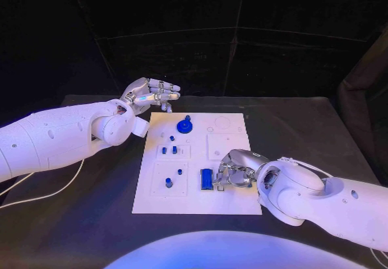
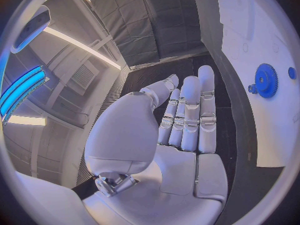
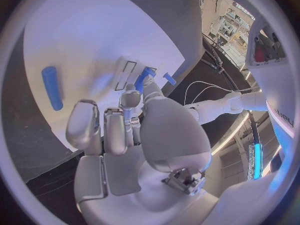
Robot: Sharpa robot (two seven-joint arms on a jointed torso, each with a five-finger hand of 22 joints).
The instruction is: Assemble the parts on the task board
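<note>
Working: right hand (image 1: pixel 234 171) is low over the near right part of the white board (image 1: pixel 234 204), fingers curled toward the blue block (image 1: pixel 207 179) just beside them; whether it already pinches anything I cannot tell.
Left hand: left hand (image 1: pixel 152 93) hangs off the board's far left corner, above the black table (image 1: pixel 307 129); in the left wrist view its fingers (image 2: pixel 190 110) lie straight and together, palm bare, holding nothing.
Parts: a blue gear (image 1: pixel 185 126) sits on the far half of the board; small blue pegs (image 1: pixel 167 149) stand in a recess at mid-board; another peg (image 1: pixel 168 182) stands in the near left recess.
Loose piece: a blue cylinder (image 3: pixel 52 87) lies flat on the board in the right wrist view, apart from the fingers.
Handling: the parts look like small, stiff, light plastic, probably smooth and apt to slip or roll. The block is best taken across its long sides, the gear by its raised hub or rim, pegs near the top.
Writing: no readable brand, label or lettering on the board or parts.
</note>
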